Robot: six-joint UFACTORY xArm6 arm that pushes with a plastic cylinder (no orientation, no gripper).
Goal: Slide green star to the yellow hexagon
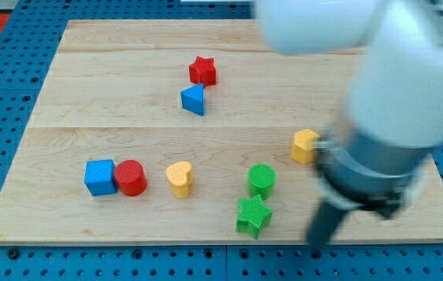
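Note:
The green star (253, 216) lies near the board's bottom edge, just below a green cylinder (262, 180). The yellow hexagon (305, 146) sits up and to the right of both, its right side hidden behind my arm. My tip (316, 243) is blurred, at the board's bottom edge to the right of the green star, with a gap between them. It is below the yellow hexagon.
A yellow heart (180, 179), a red cylinder (130, 178) and a blue cube (100, 177) stand in a row at the left. A blue triangle (194, 100) and a red star (202, 71) lie near the top. The arm's bulk hides the board's right part.

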